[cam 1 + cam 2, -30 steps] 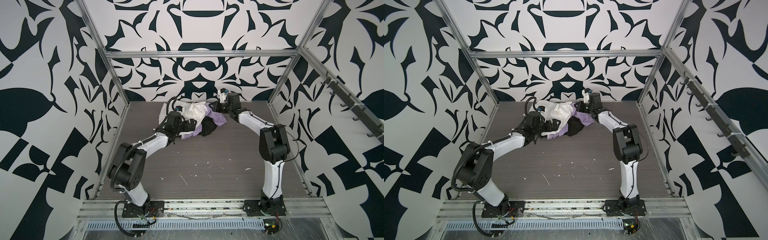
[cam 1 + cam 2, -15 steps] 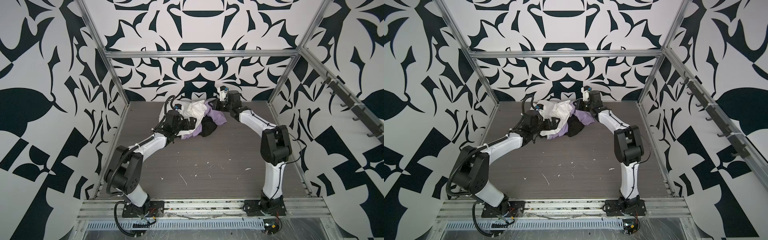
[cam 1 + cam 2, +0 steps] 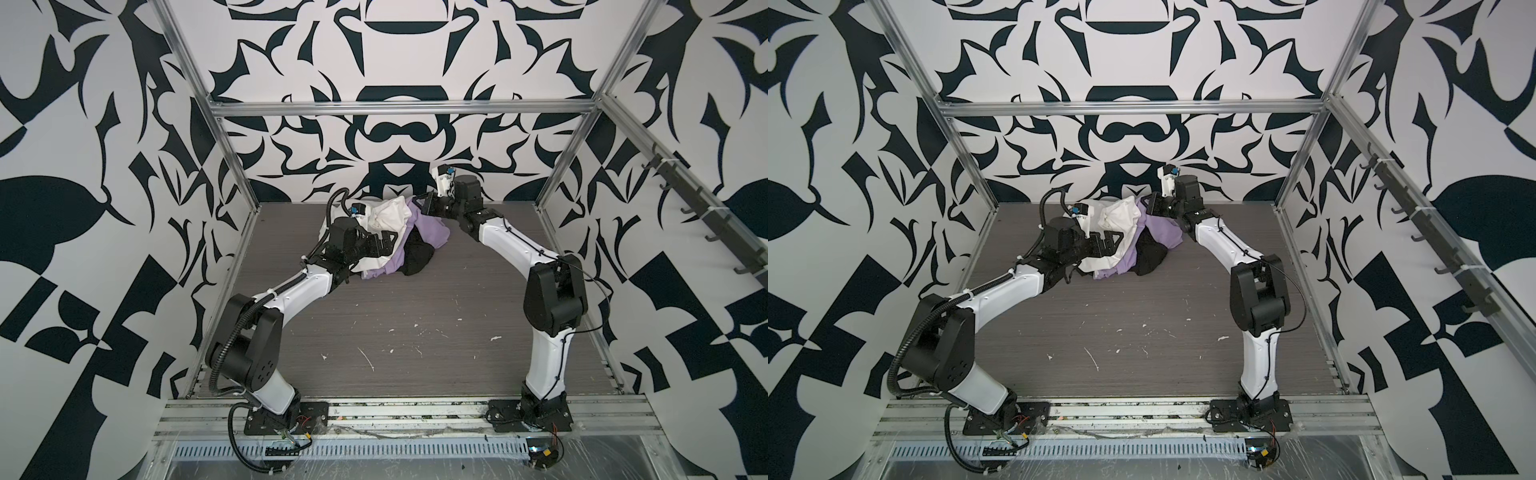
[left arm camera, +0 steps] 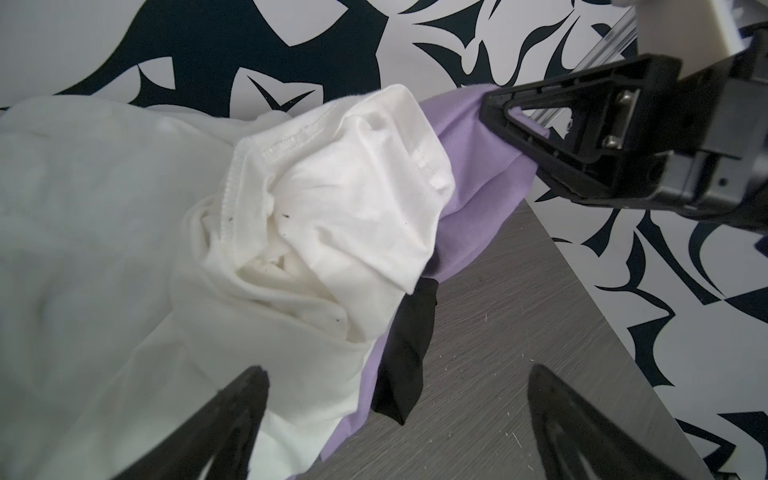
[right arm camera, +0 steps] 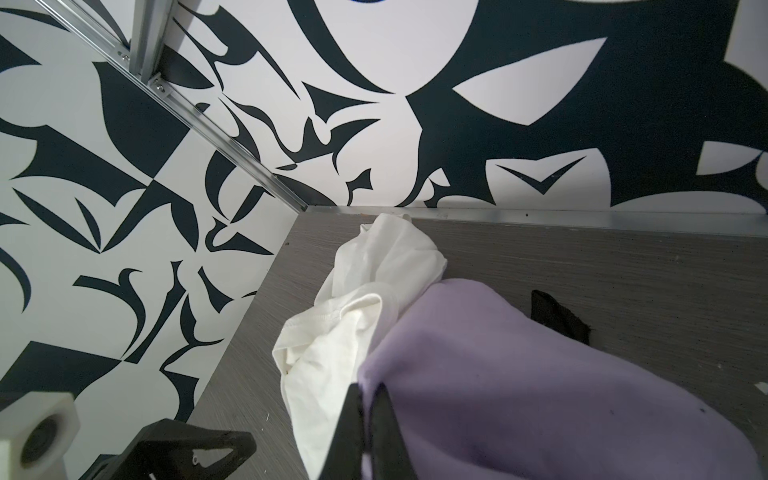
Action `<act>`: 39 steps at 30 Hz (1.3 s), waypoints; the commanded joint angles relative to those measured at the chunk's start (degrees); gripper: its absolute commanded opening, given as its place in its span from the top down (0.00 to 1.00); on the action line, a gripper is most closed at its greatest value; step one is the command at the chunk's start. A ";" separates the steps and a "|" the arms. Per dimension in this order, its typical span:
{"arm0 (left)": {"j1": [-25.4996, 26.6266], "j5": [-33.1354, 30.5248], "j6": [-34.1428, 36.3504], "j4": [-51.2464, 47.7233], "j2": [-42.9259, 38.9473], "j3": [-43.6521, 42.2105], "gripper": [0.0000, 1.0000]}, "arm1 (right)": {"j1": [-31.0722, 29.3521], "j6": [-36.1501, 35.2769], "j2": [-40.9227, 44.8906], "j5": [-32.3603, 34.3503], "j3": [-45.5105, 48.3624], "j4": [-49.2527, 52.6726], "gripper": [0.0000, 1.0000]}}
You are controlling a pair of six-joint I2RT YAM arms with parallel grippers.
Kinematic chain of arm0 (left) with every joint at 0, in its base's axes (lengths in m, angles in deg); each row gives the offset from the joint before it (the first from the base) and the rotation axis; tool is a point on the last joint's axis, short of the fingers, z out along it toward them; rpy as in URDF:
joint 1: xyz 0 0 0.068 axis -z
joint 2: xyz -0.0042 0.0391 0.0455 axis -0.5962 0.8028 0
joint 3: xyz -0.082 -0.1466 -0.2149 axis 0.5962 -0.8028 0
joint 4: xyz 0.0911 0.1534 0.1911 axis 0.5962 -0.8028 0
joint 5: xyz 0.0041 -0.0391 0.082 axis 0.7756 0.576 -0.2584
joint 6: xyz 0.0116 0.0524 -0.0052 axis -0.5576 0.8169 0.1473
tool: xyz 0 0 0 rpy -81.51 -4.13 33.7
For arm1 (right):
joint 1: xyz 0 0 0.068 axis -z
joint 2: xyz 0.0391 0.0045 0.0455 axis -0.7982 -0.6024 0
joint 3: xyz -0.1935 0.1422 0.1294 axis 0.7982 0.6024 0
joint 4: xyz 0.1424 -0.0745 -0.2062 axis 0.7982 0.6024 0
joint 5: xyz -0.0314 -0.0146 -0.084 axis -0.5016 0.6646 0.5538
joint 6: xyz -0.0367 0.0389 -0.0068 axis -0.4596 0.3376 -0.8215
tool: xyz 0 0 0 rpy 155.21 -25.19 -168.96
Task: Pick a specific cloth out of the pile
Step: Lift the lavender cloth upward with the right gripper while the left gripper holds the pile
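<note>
My right hand pinches the edge of the lavender cloth, which lies partly under the white cloth ahead of my wide-open left hand. Pulling could drag the white cloth along, or the edge could slip free.

Patterned enclosure, grey wood-grain floor
Black-and-white walls in an aluminium frame; white flecks near; hook rail on the right wall.
</note>
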 commanded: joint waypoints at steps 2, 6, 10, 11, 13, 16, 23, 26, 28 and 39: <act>0.11 0.56 0.28 1.14 -2.55 1.00 0.00 | -0.22 -1.07 5.03 -0.46 -4.52 -2.72 1.00; 0.11 0.10 0.72 1.72 -3.60 0.32 0.00 | -0.64 -1.66 5.80 0.49 -5.40 -2.15 1.00; 0.10 -0.18 0.85 2.04 -4.34 -0.28 0.00 | -1.10 -2.15 6.09 0.98 -5.69 -1.93 1.00; 0.11 -0.22 0.74 2.11 -4.62 -0.48 0.01 | -1.07 -2.21 6.17 1.13 -5.92 -1.92 1.00; 0.10 -0.24 0.70 2.12 -5.07 -0.82 0.01 | -1.10 -2.36 6.31 1.55 -6.28 -1.83 1.00; 0.11 -0.61 0.74 2.11 -5.78 -1.35 0.01 | -1.22 -2.33 6.60 1.79 -7.08 -1.89 1.00; 0.11 -1.28 0.87 1.86 -7.23 -1.94 0.01 | -1.80 -2.82 6.37 2.69 -10.00 -1.58 1.00; 0.11 -1.32 0.85 1.87 -7.54 -2.08 0.01 | -1.90 -3.57 6.00 3.21 -12.08 -0.56 1.00; 0.10 -1.51 0.92 1.85 -7.67 -2.14 0.01 | -1.81 -4.09 5.82 3.55 -13.21 0.08 1.00; 0.11 -1.70 1.03 2.55 -7.67 -3.21 0.01 | -1.89 -6.33 6.55 4.24 -14.31 0.98 1.00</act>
